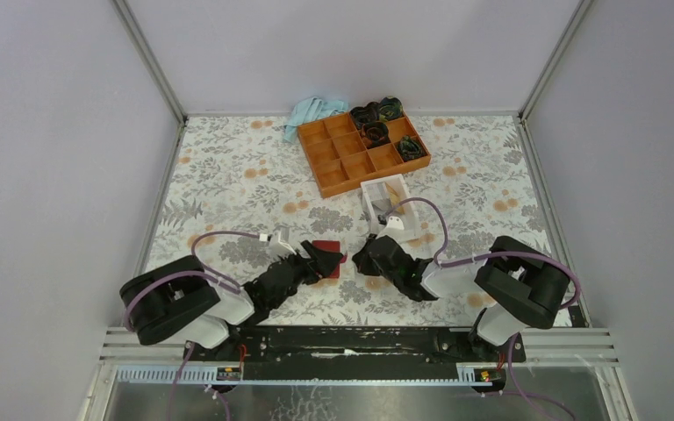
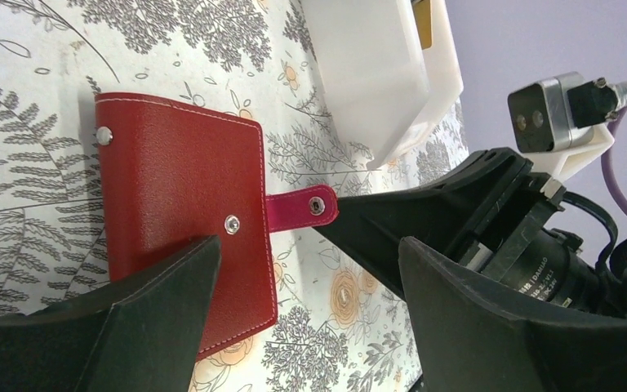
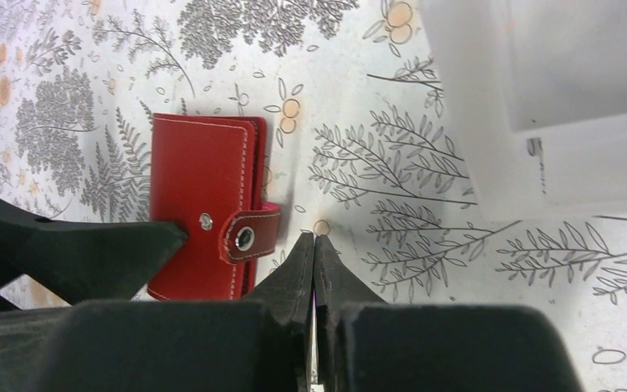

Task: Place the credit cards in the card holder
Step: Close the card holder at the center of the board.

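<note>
– Just ahead of the arm bases, on the floral tablecloth (image 1: 228,175), lies the card holder (image 1: 326,260), folded flat with its red cover up. Its snap tab (image 2: 302,208) is off the stud and sticks out sideways toward my right arm.

– Who has hold of it?

– Nobody firmly, as far as I can see. My right gripper (image 3: 314,242) has its fingers pressed together, with the tips just short of the tab's end. The tab isn't pinched between them. My left gripper (image 2: 309,249) stands wide, one finger over the cover beside the stud and the other off the wallet, past the tab. I read that as a hold-down: the left arm pins the cover so the right can draw the flap open without dragging the whole thing along.

– And the cards?

– None in the holder that I can see, since it's folded. Just beyond it stands the whitish clear box (image 2: 375,73). A tan-gold edge shows inside, which I take for one of the credit cards (image 2: 426,24). Farther back sits the orange compartment tray (image 1: 377,178), well apart from the work.

– Early days, then.

– Yes. The holder has to open before any card goes in.
</note>
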You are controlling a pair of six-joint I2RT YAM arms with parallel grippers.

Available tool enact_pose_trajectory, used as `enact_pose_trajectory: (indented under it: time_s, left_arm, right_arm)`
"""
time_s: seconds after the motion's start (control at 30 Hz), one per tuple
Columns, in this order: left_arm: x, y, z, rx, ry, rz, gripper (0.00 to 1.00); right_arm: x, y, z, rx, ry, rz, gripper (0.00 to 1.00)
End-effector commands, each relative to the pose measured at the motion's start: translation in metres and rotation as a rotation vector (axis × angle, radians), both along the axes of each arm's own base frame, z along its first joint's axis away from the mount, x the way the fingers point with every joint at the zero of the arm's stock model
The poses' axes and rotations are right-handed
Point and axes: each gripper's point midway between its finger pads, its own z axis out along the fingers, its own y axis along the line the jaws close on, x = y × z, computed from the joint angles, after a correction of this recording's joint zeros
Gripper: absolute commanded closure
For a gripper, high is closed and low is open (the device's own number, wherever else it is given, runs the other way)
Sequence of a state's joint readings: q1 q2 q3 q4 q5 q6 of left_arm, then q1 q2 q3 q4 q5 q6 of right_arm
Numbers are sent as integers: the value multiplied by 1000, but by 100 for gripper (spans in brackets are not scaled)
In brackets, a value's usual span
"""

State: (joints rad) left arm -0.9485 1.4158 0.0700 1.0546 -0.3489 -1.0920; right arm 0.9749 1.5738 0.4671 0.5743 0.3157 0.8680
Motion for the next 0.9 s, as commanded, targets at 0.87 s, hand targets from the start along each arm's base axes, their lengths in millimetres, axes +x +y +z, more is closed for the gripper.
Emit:
enact_pose_trajectory:
  time_s: [0.87]
  left_arm:
    - [-4, 4, -4, -59, 32, 7, 9]
  right_arm:
    - [16, 45, 45, 135, -79, 87, 100]
